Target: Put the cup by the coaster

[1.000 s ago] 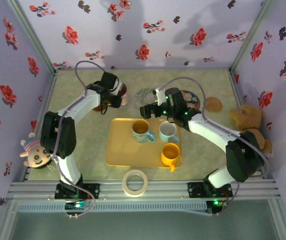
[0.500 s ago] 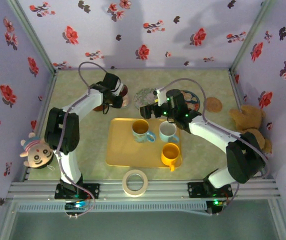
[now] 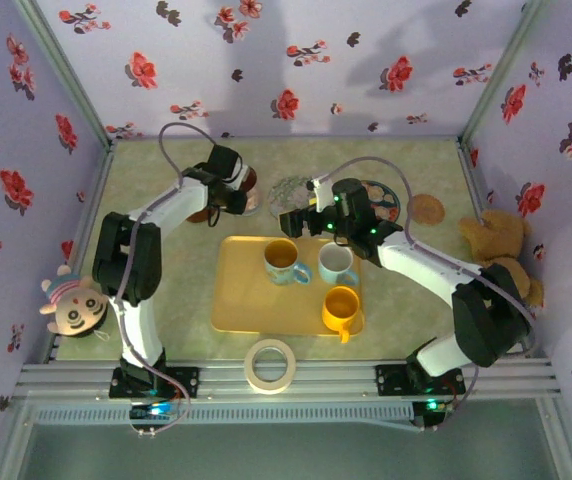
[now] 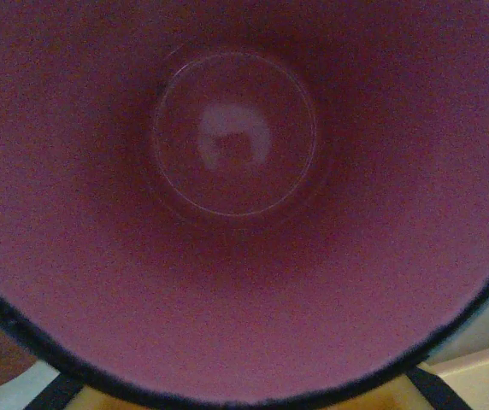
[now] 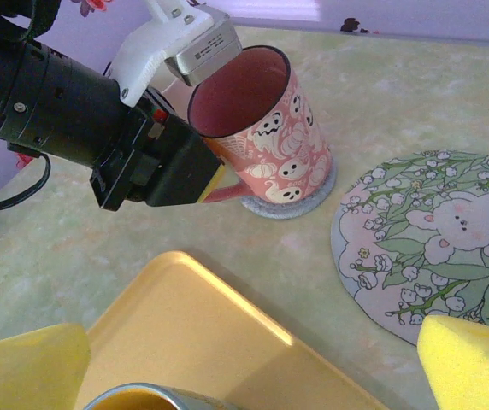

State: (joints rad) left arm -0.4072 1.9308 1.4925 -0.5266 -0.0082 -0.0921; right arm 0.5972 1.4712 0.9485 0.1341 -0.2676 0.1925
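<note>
- Top external view: the table (image 3: 416, 300) carries a yellow tray (image 3: 241, 295) in its middle. The task's thing is beyond the far left corner of the tray, toward the far edge of the table.
- Of the two claws, the left gripper (image 3: 229, 196) is clamped on the pink cup (image 5: 270, 145), at the side where its handle seems to be. The right gripper (image 3: 290, 222) hangs near, its jaws wide apart and holding nothing.
- The pink cup stands on a grey coaster (image 5: 313, 203), just beside a flowered mat (image 5: 433, 248).
- I judge it to be a glazed mug: stiff, smooth, rather slippery and breakable. Its inside is bare, so it is not heavy. The rim wall or the handle gives the firmest hold, and it should be set down softly.
</note>
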